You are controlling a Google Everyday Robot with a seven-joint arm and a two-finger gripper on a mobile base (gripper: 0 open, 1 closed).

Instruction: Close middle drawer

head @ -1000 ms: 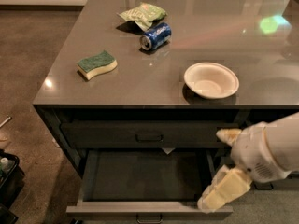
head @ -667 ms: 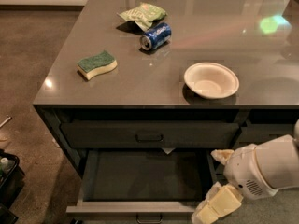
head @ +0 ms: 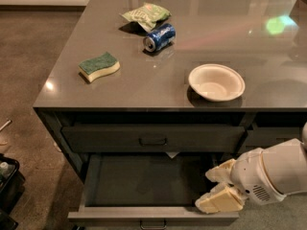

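The middle drawer stands pulled out below the counter, its dark tray bare, its front edge near the bottom of the view with a small handle at centre. My gripper, cream fingers on a white arm, hangs over the drawer's right front corner. One finger is above the tray's right side, the other sits close to the front edge. The top drawer above it is shut.
On the grey counter lie a green and yellow sponge, a blue can on its side, a green snack bag and a white bowl. Dark objects stand on the floor at left.
My gripper has moved down and to the left, from beside the drawer's right edge to over its right front corner. The drawer has not visibly moved.
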